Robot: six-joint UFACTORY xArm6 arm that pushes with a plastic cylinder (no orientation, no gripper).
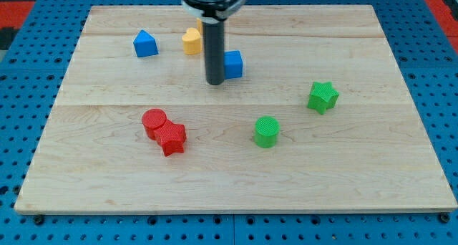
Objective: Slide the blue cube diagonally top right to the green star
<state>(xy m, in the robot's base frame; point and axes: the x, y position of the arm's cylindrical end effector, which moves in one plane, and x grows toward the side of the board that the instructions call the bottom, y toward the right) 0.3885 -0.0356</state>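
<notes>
Blue cube (233,64): sat in the board's upper middle, partly hidden on its left side by the rod.
Tip (215,82): the rod's lower end stood just beside the cube's lower-left corner, at or near contact; whether it touched could not be told.
Pincer: none on view; the arm ended in a plain dark rod, so spread or pressed together could not be told.
Green star (323,97): lay toward the view's right and lower than the cube, well apart from it.
Yellow block (191,41): stood left of the rod, near the view's top.
Blue house-shaped block (145,44): stood farther left.
Green cylinder (266,131): stood below and left of the star.
Red cylinder (154,122) and red star (172,138): were touching, lower left.
Board (358,180): pale wood.
</notes>
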